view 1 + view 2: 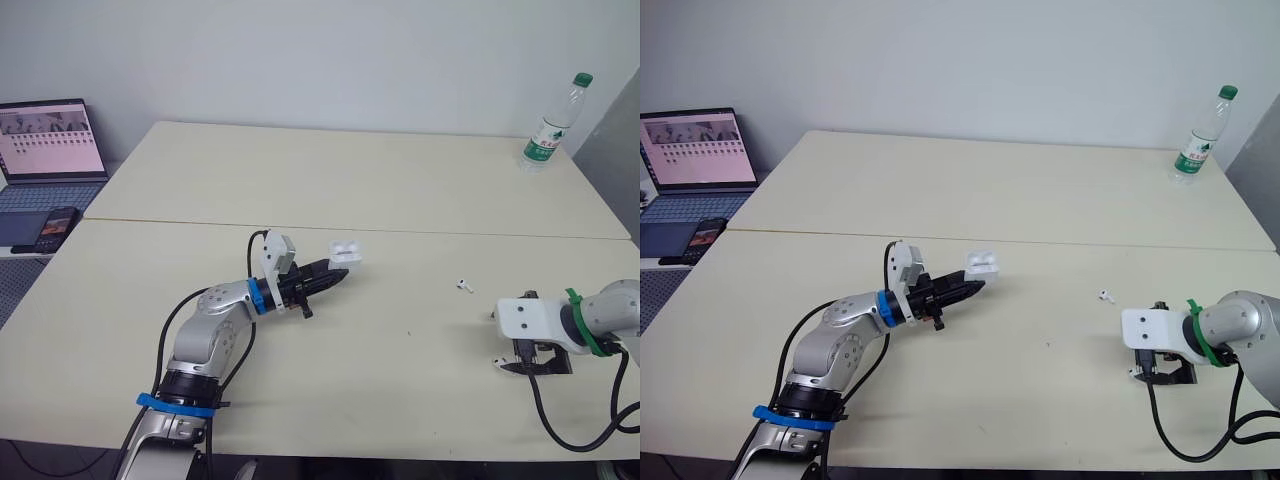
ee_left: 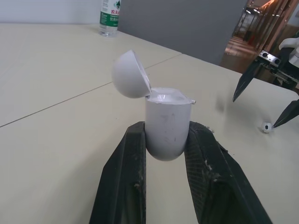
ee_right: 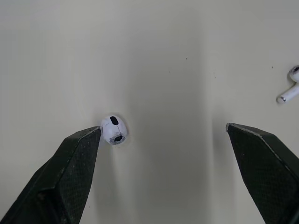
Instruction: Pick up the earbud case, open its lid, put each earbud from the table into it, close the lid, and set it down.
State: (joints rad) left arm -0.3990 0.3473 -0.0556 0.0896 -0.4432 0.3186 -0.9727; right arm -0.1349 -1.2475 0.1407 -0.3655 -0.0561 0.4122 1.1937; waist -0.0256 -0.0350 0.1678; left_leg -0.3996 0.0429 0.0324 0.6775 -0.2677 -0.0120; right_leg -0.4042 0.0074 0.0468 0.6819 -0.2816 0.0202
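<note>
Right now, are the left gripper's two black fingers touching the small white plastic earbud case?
Touching. The left wrist view shows the left gripper with a black finger pressed on each side of the white earbud case.

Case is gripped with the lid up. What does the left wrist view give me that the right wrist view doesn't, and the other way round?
Left wrist, not right wrist: the earbud case clamped in the left gripper, its lid hinged open, and the water bottle far across the table.
Right wrist, not left wrist: a second earbud lying out beyond one finger.
Both: the open right gripper over the table, with one earbud between its fingers, right beside one fingertip.
</note>
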